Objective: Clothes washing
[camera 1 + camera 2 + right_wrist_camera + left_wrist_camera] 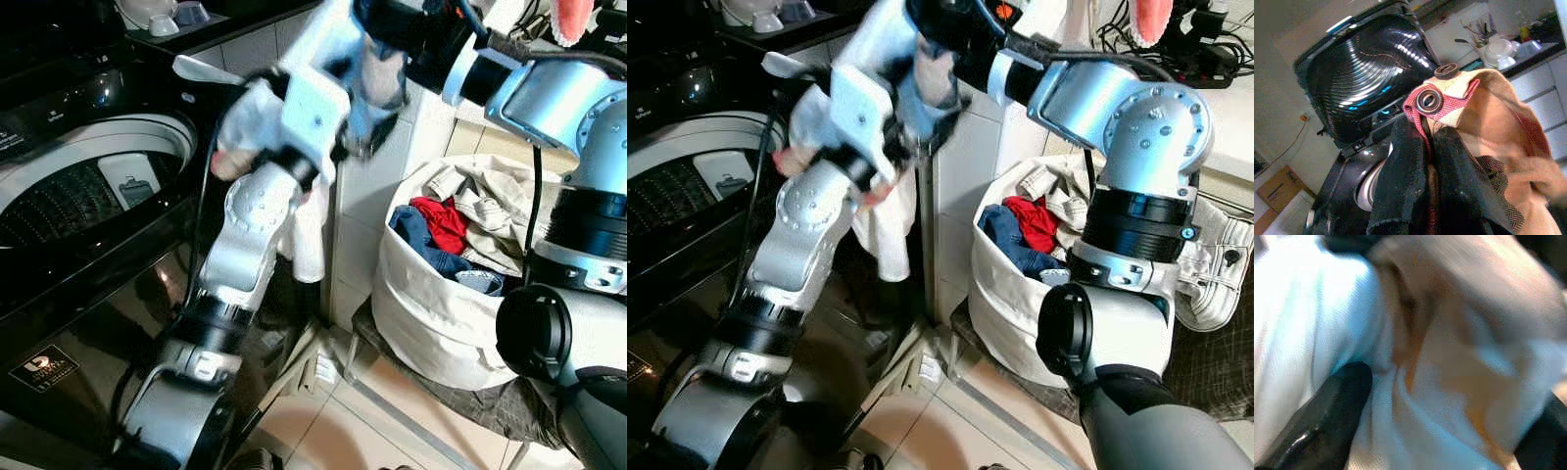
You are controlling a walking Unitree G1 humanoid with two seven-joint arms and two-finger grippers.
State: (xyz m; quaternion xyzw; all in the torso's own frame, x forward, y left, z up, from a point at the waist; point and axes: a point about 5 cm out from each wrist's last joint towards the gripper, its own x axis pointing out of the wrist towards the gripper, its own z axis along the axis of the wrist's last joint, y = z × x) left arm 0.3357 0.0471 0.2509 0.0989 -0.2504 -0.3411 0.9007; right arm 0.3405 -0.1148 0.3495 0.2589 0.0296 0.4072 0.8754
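Best swung the white garment (306, 230), pinched in the right claw beside the washer drum (88, 191), over the opening before release; left claw open around it.

Both silver arms are raised, their grippers close together near head height. The left gripper (1435, 396) has its two black fingers (1327, 416) spread apart, with pale cloth (1312, 323) bunched between the jaws. The right gripper (1425, 166) has its fingers (1400, 176) pressed together on a tan garment (1488, 107) (its snap-buttoned edge sits just beyond the fingertips).
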